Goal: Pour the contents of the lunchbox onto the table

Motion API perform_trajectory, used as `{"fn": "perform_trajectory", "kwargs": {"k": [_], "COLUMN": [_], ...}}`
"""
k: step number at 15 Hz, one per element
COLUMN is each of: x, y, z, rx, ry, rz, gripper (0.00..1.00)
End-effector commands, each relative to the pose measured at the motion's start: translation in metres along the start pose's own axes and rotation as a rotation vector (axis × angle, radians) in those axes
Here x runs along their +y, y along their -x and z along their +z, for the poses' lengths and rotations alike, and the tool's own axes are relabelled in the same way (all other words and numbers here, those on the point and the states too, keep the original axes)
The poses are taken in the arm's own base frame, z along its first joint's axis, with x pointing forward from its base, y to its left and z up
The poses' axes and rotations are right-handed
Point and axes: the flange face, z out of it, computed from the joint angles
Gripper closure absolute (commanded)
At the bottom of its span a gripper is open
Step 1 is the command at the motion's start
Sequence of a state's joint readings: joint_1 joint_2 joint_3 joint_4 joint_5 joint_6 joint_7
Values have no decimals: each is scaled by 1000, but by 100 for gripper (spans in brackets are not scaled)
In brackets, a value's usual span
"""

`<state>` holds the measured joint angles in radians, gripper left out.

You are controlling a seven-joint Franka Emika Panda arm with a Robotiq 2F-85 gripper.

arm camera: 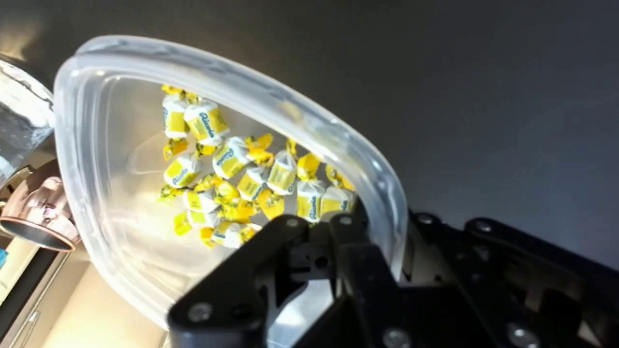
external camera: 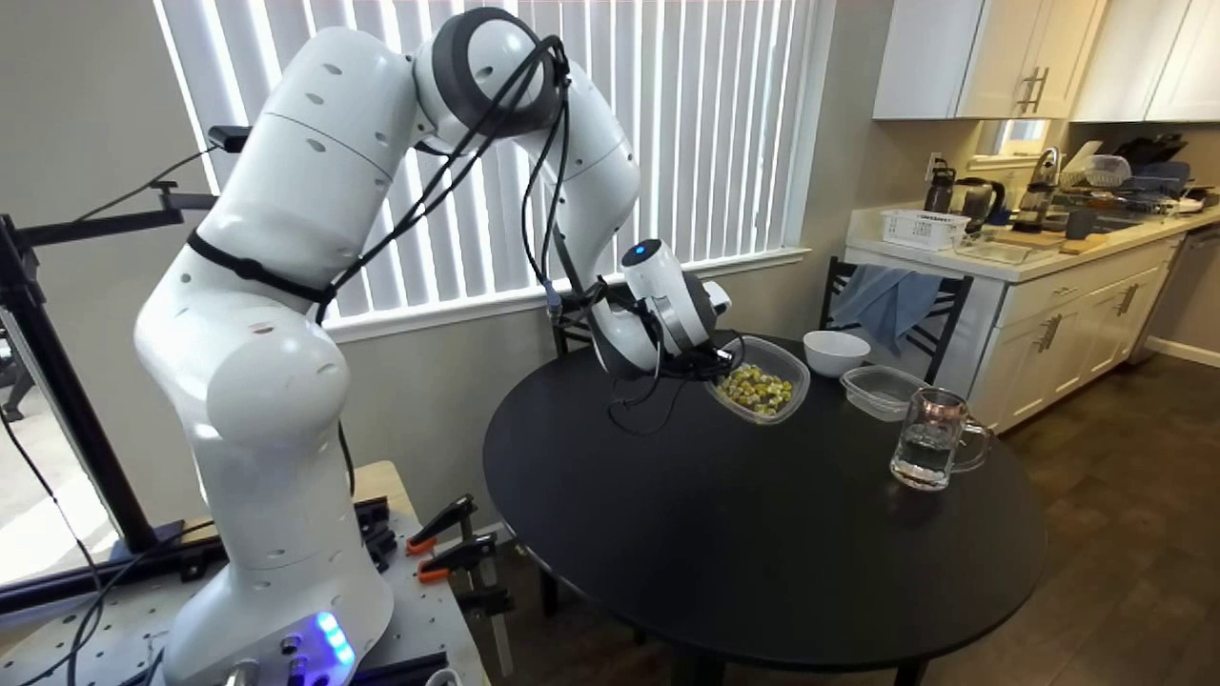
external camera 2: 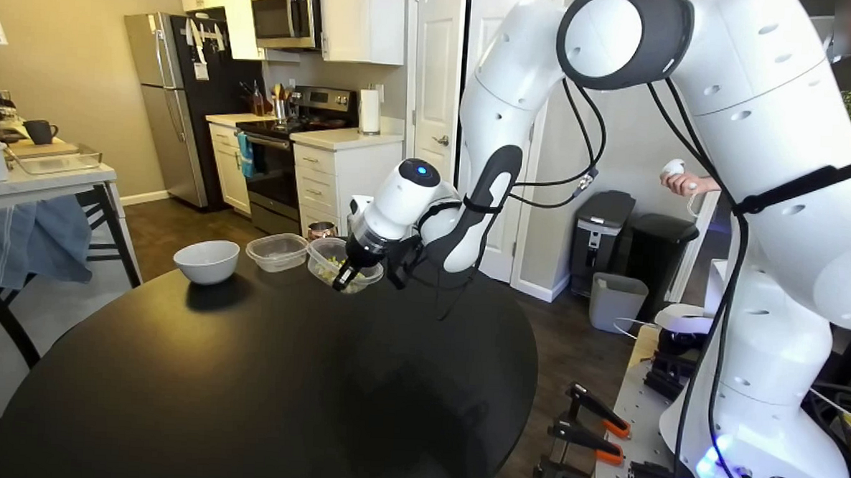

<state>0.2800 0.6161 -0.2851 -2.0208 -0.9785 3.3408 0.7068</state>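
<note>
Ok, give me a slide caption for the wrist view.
Gripper pinching a clear lunchbox by its rim, yellow-and-white wrapped candies inside.

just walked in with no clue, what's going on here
A robot arm has its end effector clamped on the side wall of a clear lunchbox, holding it tilted over a black table. The yellow-and-white wrapped sweets are inside it, not yet poured out. A white bowl, another clear container and a mug stand on the table.
</note>
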Motion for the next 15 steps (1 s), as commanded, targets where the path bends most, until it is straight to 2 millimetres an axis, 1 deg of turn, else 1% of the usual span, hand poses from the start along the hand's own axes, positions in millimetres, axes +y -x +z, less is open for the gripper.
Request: {"fn": "perform_trajectory", "kwargs": {"k": [1, 2, 5, 6, 7, 9, 11, 12, 14, 15], "x": [-6, -10, -29, -33, -30, -32, -25, -18, -7, -5], "y": [-16, -27, -72, -85, -113, -139, -158, -165, -173, -173], "z": [6, 4, -5, -8, -16, -19, -20, -19, -14, -9], "rx": [101, 138, 267, 308, 347, 412, 483, 520, 584, 611], "ry": [-124, -147, -246, -275, -294, -355, -420, -446, -503, -534], "rz": [117, 137, 185, 197, 219, 283, 349, 379, 435, 458], "gripper": [98, 98, 98, 98, 98, 98, 98, 98, 98, 98]}}
